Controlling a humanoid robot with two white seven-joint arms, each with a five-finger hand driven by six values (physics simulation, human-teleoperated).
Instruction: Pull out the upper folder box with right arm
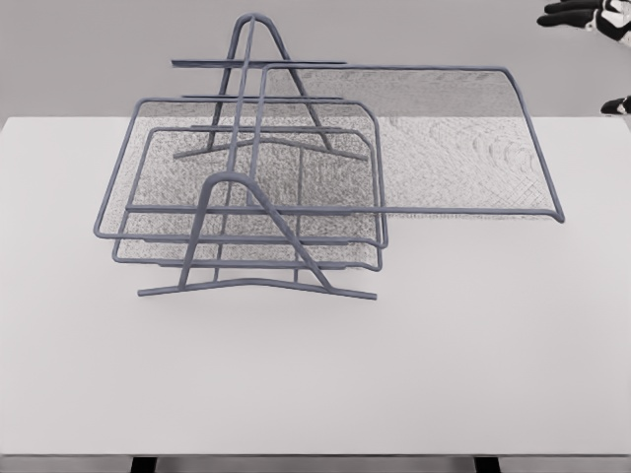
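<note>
A white table [315,384] fills most of the head view, its near edge running along the bottom at six o'clock.

On the table, toward nine o'clock from the middle, stands a grey wire rack [258,286] with two A-shaped end frames, one near and one far. The near frame's feet rest on the table just left of the middle. Two mesh trays [246,232] sit stacked inside the rack, one just above the other, both level and lined up between the frames.

The upper tray [444,148] lies above them and is slid out sideways toward three o'clock. Its left part is still between the rack's frames, while most of its mesh floor reaches out over the table to the right. Its right rim curves round at about two o'clock, with the front corner near the table's right half.

Farthest off, at one to two o'clock in the top corner, the right hand [582,15] shows only as dark fingers with a bit of white, well apart from the upper tray and touching nothing visible. Whether it is released or clenched cannot be told from this sliver.
</note>
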